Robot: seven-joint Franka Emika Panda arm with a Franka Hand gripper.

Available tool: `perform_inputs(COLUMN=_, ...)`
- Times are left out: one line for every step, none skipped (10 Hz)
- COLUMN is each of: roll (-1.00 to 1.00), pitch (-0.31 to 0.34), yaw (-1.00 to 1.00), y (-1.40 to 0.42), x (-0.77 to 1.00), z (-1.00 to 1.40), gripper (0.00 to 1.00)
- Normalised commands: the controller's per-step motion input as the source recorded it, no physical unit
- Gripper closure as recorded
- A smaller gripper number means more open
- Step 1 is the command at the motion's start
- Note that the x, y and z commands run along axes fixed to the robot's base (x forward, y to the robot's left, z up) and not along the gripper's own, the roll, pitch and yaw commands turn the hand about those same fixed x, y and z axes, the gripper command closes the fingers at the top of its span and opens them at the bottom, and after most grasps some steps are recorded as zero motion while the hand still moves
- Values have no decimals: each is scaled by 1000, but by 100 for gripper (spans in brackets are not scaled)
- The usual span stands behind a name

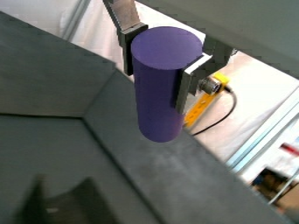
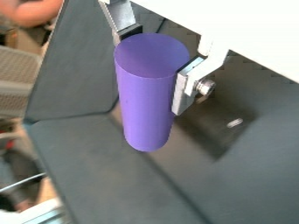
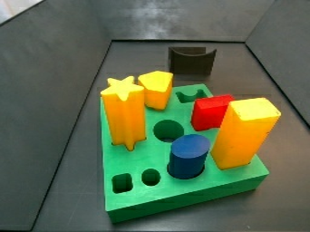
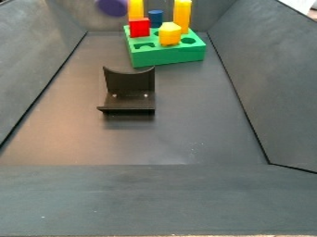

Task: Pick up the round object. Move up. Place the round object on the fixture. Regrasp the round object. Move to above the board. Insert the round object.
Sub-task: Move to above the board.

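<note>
The round object (image 1: 158,83), a smooth purple cylinder, hangs upright in both wrist views (image 2: 146,96). My gripper (image 1: 160,66) (image 2: 152,61) is shut on its upper part, with a silver finger (image 1: 191,84) (image 2: 187,86) pressed on each side. It is held well above the dark floor. In a side view a purple blur (image 4: 111,7) at the far edge looks like the round object. The fixture (image 3: 191,61) (image 4: 128,90) stands bare on the floor. The green board (image 3: 145,177) (image 4: 168,56) has an open round hole (image 3: 168,131).
On the board stand a yellow star (image 3: 121,109), a yellow pentagon (image 3: 158,88), a red block (image 3: 212,111), a tall yellow block (image 3: 246,131) and a dark blue cylinder (image 3: 188,156). Sloped dark walls (image 4: 37,83) enclose the floor.
</note>
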Motion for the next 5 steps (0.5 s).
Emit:
perform_inputs(roll=-1000, pitch=80, yaw=-150, y=-1000, x=-619, z=298, gripper=100)
perform_inputs(roll=-1000, pitch=96, yaw=-143, y=-1000, x=-624, z=303, gripper=100)
perform_inputs(roll=-1000, pitch=104, yaw=-136, y=-1000, x=-626, z=304, gripper=100)
perform_inputs(roll=-1000, pitch=107, yaw=-129, y=-1000, x=-642, z=307, gripper=100)
perform_inputs(roll=-1000, pitch=106, yaw=-122, y=-1000, x=-659, z=311, gripper=100)
